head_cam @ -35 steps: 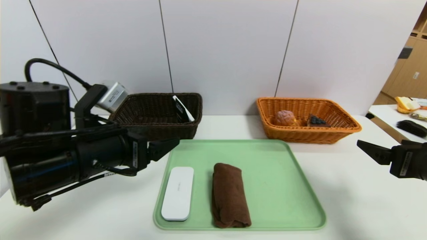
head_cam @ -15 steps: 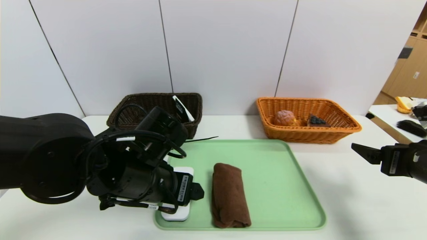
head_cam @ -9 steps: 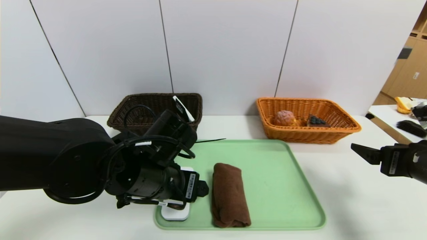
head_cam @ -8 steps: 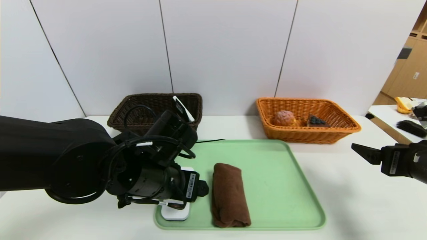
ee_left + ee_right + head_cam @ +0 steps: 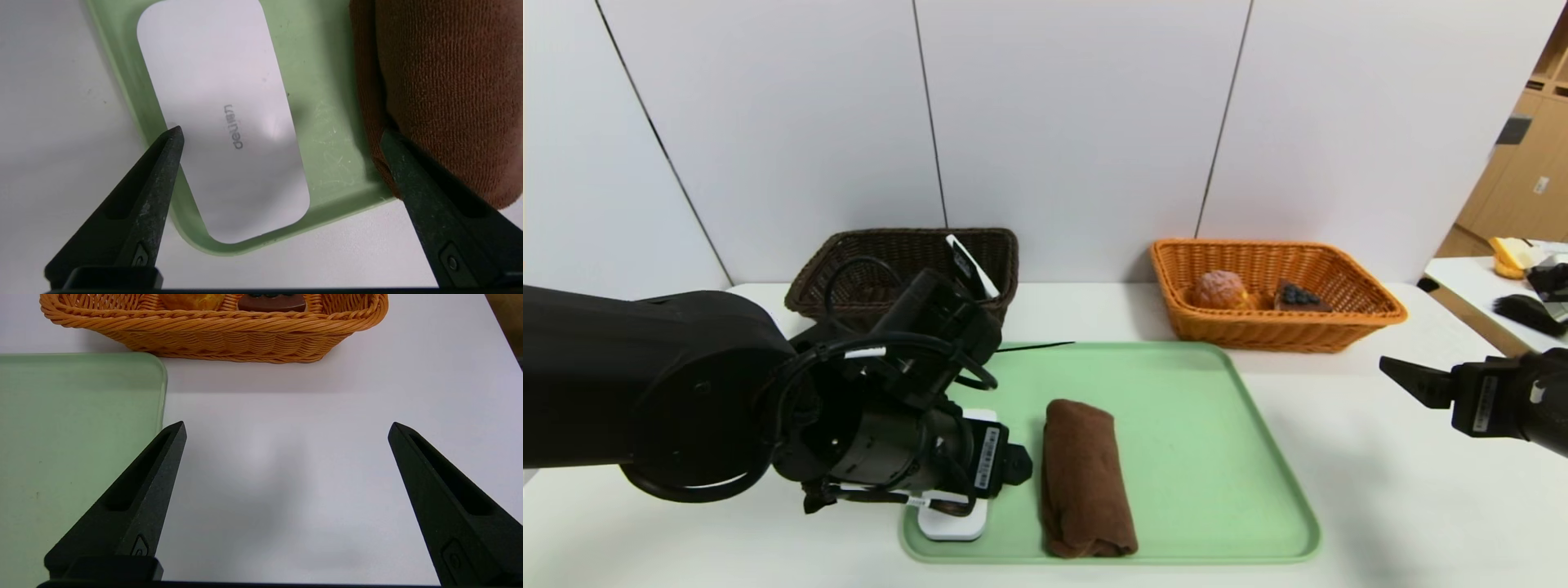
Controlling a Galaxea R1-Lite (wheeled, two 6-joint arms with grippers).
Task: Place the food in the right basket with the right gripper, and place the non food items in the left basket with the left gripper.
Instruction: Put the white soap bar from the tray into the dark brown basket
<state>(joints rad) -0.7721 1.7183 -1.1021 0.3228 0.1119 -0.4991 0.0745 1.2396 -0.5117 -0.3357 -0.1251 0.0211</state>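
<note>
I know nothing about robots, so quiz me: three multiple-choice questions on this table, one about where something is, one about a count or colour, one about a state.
1. Where is the white case?
A. in the dark basket
B. on the green tray
C. on the bare table

2. How many food pieces lie in the orange basket?
A. none
B. two
C. four

3. How does the left tool stand?
A. open, either side of the case
C. shut on the towel
B. shut and empty

Answers:
1 B: the case lies flat at the green tray's corner, beside the brown towel.
2 B: a bun and a cake slice sit inside.
3 A: its two fingers are spread wide, one by the case's edge, one by the towel.
</note>
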